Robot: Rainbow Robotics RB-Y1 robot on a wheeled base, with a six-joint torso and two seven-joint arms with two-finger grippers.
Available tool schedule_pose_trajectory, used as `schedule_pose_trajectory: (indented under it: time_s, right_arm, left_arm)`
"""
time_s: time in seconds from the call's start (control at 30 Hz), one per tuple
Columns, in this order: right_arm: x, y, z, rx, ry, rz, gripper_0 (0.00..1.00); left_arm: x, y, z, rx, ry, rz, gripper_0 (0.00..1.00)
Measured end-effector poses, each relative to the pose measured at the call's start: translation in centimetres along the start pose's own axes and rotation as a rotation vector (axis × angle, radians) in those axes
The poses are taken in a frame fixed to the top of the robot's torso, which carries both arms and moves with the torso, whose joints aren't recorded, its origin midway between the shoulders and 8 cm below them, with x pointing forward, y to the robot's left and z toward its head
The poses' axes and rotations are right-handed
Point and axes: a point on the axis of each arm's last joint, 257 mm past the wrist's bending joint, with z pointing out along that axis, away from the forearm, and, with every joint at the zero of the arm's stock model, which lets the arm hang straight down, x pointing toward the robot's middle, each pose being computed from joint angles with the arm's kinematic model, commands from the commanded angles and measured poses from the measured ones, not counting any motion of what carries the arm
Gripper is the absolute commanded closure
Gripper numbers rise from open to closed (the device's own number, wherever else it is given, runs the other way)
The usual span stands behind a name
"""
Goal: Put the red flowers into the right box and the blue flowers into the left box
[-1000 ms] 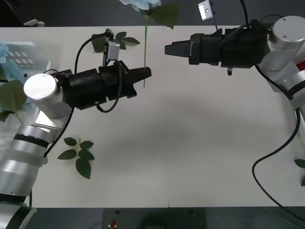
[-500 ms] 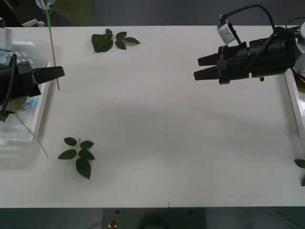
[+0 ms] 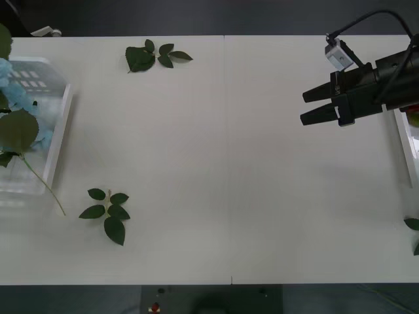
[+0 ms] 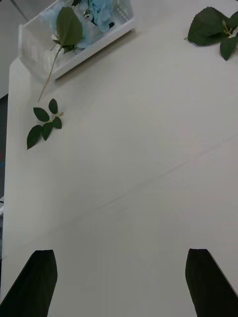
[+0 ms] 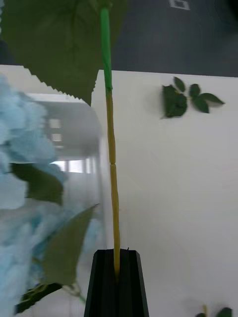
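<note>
A: Can you see all of the left box [image 3: 59,140]?

B: No. It runs off the picture at the table's left edge, and the blue flowers [image 3: 14,98] inside get cut off too.

A: And the right box [image 3: 401,140]?

B: Just a thin strip of its rim shows at the table's right edge.

A: What is the left hand [image 5: 116,277] holding?

B: A stem [image 5: 112,163]. Its top is cut off, so I can't see a bloom. The big leaf [image 5: 59,37] is blurry.

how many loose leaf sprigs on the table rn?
2. One green leaf sprig lies at the far edge of the white table; another green leaf sprig lies near the left white slotted tray.
</note>
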Motion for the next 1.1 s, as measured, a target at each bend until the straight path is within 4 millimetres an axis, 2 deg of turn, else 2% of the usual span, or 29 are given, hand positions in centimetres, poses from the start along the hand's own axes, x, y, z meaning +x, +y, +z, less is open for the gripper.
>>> schedule_pose_trajectory:
  time_s: [0.23, 0.33, 0.47, 0.57, 0.7, 1.03, 1.1]
  right_arm:
    - [0.3, 0.3, 0.1, -0.006, 0.011, -0.005, 0.25]
    - [0.2, -0.1, 0.2, 0.008, 0.007, -0.003, 0.25]
    - [1.0, -0.4, 0.9, 0.027, 0.017, 0.005, 0.25]
    - [1.5, 0.0, 1.8, 0.022, 0.028, 0.0, 0.25]
    - [1.6, 0.7, 2.3, 0.006, 0.036, -0.01, 0.25]
    - [1.3, 0.1, 2.3, 0.03, 0.025, -0.011, 0.25]
    - [1.3, 0.1, 2.3, 0.028, 0.026, -0.01, 0.25]
  left_arm:
    - [-0.5, 8.3, -4.4, -0.259, -0.005, 0.034, 1.0]
    - [-0.2, 10.5, -5.6, -0.338, -0.003, 0.043, 1.0]
    - [1.7, 12.5, -6.1, -0.419, 0.047, 0.073, 1.0]
    - [3.4, 13.0, -5.6, -0.448, 0.096, 0.106, 1.0]
    - [5.6, 12.2, -4.2, -0.437, 0.162, 0.142, 1.0]
    - [8.6, 10.4, -0.9, -0.413, 0.212, 0.179, 1.0]
    - [9.2, 10.1, -0.4, -0.402, 0.226, 0.179, 0.88]
